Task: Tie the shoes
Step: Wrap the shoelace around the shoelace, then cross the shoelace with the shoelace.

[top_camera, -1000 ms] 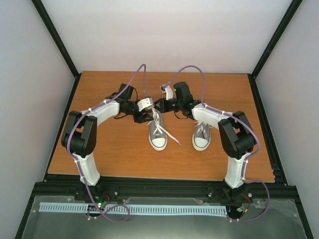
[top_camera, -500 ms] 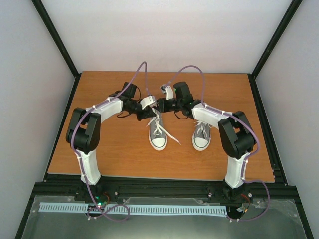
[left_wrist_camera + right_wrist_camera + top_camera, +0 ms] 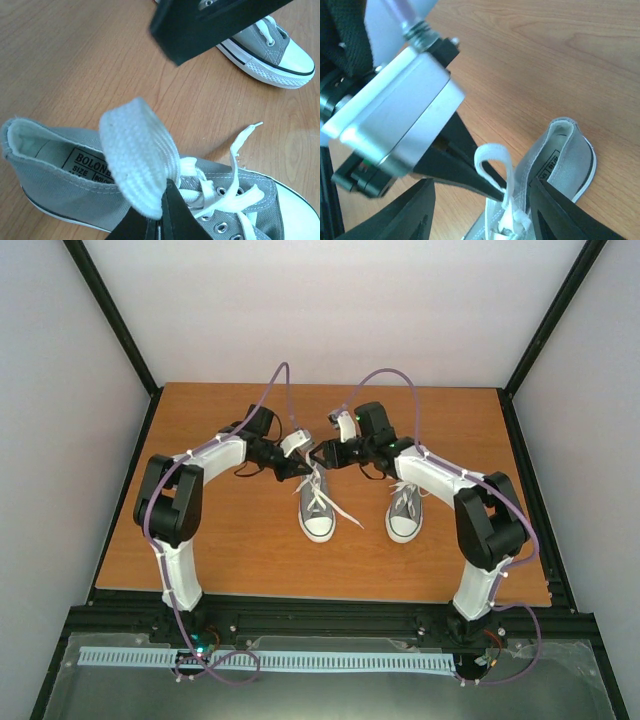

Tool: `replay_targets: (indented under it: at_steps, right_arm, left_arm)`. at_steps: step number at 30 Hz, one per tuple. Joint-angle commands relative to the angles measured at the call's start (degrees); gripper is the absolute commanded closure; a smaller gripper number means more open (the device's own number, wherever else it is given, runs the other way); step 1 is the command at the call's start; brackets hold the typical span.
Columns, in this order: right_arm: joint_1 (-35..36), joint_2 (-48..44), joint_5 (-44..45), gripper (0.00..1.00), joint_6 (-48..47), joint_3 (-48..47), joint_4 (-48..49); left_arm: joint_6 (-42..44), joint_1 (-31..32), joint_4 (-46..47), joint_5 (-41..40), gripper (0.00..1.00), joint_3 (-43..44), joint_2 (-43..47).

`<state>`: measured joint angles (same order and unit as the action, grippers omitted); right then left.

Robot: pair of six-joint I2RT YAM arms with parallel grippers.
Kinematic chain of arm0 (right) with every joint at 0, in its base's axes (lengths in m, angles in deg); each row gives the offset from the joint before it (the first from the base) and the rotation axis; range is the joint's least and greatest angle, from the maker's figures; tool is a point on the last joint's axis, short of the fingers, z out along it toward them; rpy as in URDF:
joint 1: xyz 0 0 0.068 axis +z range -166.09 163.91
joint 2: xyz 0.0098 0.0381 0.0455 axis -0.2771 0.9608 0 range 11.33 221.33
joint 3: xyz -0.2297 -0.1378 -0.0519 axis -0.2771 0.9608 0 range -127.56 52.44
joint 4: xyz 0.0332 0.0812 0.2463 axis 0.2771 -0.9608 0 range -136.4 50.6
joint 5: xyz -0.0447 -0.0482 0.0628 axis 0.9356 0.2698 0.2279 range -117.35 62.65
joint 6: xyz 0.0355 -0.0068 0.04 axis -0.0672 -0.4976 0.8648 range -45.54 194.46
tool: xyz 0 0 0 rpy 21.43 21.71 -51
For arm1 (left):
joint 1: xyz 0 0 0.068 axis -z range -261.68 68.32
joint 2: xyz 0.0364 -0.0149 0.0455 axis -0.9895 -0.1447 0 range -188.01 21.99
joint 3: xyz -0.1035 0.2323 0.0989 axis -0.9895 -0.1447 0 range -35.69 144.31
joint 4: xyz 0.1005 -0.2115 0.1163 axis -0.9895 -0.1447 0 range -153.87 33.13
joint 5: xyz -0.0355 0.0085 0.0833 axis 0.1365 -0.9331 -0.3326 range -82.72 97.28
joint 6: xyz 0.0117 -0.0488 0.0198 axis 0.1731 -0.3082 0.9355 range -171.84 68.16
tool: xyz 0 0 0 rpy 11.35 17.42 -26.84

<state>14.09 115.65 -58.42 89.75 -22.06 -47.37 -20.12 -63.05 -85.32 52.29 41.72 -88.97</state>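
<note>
Two small grey shoes stand side by side, toes toward the arms: the left shoe (image 3: 318,508) with loose white laces and the right shoe (image 3: 405,512). My left gripper (image 3: 306,469) is shut on a loop of white lace (image 3: 137,155) at the base, just above the left shoe's (image 3: 50,185) tongue. The loop (image 3: 495,160) stands upright between the spread fingers of my right gripper (image 3: 484,185), which is open and touches nothing. In the top view, the right gripper (image 3: 319,454) hovers just right of the left shoe's heel. A free lace end (image 3: 242,142) trails over the wood.
The shoes sit on a wooden tabletop (image 3: 230,540) with black frame rails and white walls around it. The right shoe (image 3: 280,50) lies close beside the working spot. The left gripper's body (image 3: 395,120) fills the space directly before the right wrist.
The left gripper has moved in and shut on the lace loop. The right gripper has opened and let the loop go, and the right arm's elbow has swung outward.
</note>
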Motion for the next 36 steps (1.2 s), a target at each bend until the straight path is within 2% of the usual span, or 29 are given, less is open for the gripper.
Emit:
replay_targets:
  at_steps: [1,6,8,13,16,22,27,29,32,34,36]
  right_arm:
    - [-0.8,-2.6,-1.6,0.49,-5.9,2.5,-2.1]
    - [-0.9,-0.5,-3.5,0.7,-12.2,2.2,-6.0]
    - [-0.8,0.1,-2.7,0.71,-12.7,3.0,-5.2]
    - [-0.6,2.5,-3.2,0.6,-12.4,2.8,-3.1]
    - [-0.2,4.7,-2.8,0.59,-12.4,1.3,-3.6]
    - [0.3,6.2,-2.8,0.76,-12.4,0.4,-3.3]
    - [0.3,6.4,-3.5,0.85,-12.2,0.5,-3.1]
    - [0.3,6.2,-3.7,0.89,-12.2,0.7,-2.9]
    - [0.3,5.8,-4.2,0.95,-12.1,0.7,-2.9]
    - [0.3,5.2,-4.2,0.96,-12.1,0.7,-3.0]
    - [0.4,4.8,-4.2,0.97,-12.3,0.7,-3.3]
  left_arm:
    - [-2.9,-0.8,0.0,1.2,0.99,2.1,-0.7]
    - [-3.2,-0.9,-0.7,1.2,0.99,2.7,-1.2]
    - [-3.3,-1.0,-0.8,1.3,0.99,2.9,-1.4]
    - [-3.4,-1.0,-1.1,1.4,0.99,3.2,-1.6]
    - [-3.3,-1.1,-1.4,1.6,0.99,3.4,-1.8]
    - [-3.4,-1.1,-2.0,1.6,0.99,3.7,-2.1]
    - [-3.1,-1.1,-2.4,1.9,0.98,4.0,-2.2]
    - [-2.7,-1.1,-2.8,2.2,0.87,3.9,-2.1]
    - [-1.7,-1.0,-3.5,3.1,0.64,3.8,-1.9]
    - [-1.9,-0.9,-3.4,3.7,0.57,4.3,-1.7]
    - [-2.8,-0.7,-3.1,3.7,0.55,5.2,-1.8]
